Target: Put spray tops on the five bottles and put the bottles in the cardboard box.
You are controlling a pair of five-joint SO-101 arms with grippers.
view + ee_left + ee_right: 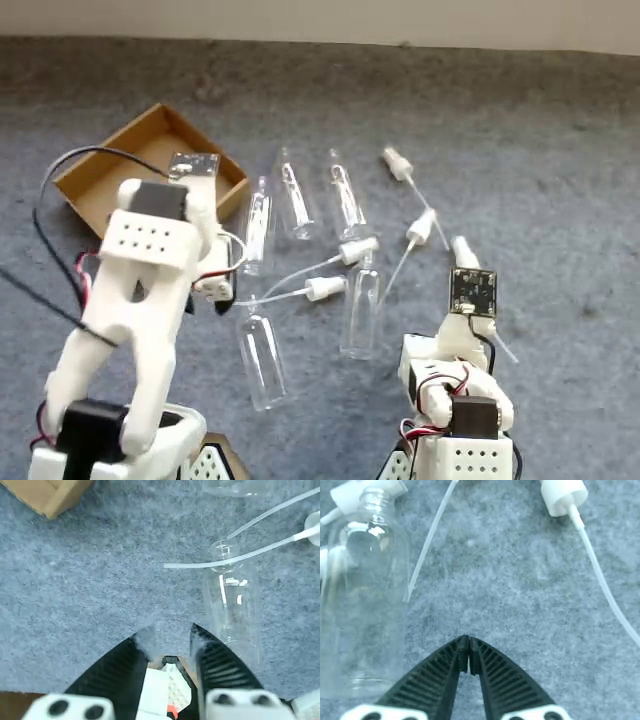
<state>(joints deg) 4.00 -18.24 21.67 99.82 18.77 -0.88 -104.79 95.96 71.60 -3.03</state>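
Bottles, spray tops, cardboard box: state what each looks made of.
Bottles: clear and glossy, plastic or glass, unclear which; the carpet shows through. Spray tops: opaque white, probably plastic, with thin translucent tubes. Cardboard box: matte brown card, plain folded walls.

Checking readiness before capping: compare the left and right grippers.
The left gripper is open, carpet showing between its fingers; the right gripper is shut, tips together. The left gripper sits nearer the cardboard box; the right gripper sits farther off, by a spray top. Both are empty, with one bottle beside the left, another bottle beside the right.
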